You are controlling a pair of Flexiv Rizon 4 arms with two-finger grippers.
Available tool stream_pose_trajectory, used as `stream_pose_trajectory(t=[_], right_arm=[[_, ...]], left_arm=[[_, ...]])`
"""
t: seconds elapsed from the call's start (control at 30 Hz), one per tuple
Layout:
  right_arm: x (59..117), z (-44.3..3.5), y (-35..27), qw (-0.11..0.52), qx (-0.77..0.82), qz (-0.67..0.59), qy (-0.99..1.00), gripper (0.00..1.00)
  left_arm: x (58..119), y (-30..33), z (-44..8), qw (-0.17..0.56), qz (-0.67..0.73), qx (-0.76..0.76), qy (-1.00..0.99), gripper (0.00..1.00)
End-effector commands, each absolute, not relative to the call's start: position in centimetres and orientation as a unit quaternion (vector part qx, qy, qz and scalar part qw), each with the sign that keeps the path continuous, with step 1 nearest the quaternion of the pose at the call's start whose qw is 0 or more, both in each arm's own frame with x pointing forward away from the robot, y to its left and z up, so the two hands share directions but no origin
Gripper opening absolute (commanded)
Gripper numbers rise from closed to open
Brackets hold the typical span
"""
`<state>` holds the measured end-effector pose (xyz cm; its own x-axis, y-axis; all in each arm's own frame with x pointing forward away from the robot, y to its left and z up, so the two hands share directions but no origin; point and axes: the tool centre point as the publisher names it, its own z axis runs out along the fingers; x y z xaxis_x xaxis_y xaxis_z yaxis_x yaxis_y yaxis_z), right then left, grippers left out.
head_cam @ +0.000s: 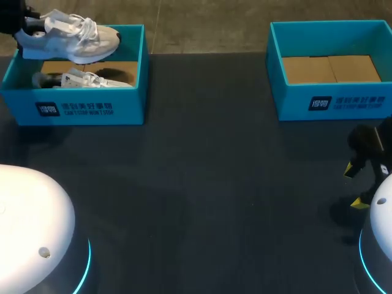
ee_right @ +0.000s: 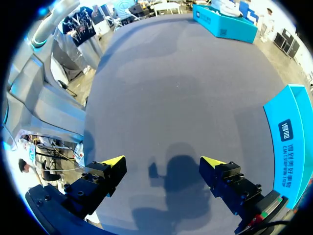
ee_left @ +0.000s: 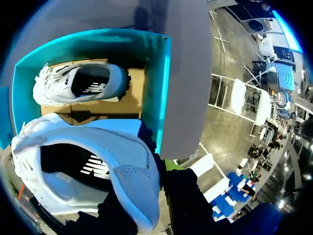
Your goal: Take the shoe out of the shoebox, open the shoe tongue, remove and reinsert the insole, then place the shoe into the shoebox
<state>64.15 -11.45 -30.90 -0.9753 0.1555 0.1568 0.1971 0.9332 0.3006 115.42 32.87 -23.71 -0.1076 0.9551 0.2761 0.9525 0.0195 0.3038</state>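
A white sneaker point(head_cam: 70, 37) hangs above the left teal shoebox point(head_cam: 92, 109), held at its heel by my left gripper point(head_cam: 26, 27) at the table's far left corner. In the left wrist view this sneaker point(ee_left: 98, 171) fills the foreground and hides most of the left gripper point(ee_left: 149, 198), which is shut on its heel. A second white sneaker point(head_cam: 82, 78) stands on its sole inside the box point(ee_left: 164, 88), directly under the held one. My right gripper point(head_cam: 355, 185) hovers low over the table near the right edge, open, with nothing between its fingers point(ee_right: 113, 162).
A second teal shoebox point(head_cam: 331, 101) stands at the far right with only a cardboard floor showing; its wall point(ee_right: 291, 147) is just beside the right gripper. The white arm bases point(head_cam: 30, 220) sit at the front corners. Dark tabletop point(head_cam: 208, 171) lies between the boxes.
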Motion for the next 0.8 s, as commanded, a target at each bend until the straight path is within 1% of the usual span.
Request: stream_pose_trajectory(t=[0.03, 0.37, 0.6, 0.8], right_arm=[[64.0, -30.9, -11.4, 0.065, -0.09, -0.158, -0.981, 1.0], [64.0, -30.9, -11.4, 0.065, -0.09, -0.158, -0.981, 1.0], [64.0, -30.9, -11.4, 0.065, -0.09, -0.158, -0.981, 1.0], [64.0, -30.9, -11.4, 0.065, -0.09, -0.158, -0.981, 1.0]], left_arm=[[116.4, 32.4, -24.9, -0.006, 0.223, 0.669, 0.709, 0.0], [117.9, 31.7, -27.4, -0.007, 0.219, 0.665, 0.714, 0.0], [118.5, 30.6, -27.7, -0.005, 0.219, 0.663, 0.715, 0.0], [119.4, 30.2, -29.3, -0.009, 0.211, 0.664, 0.717, 0.0]])
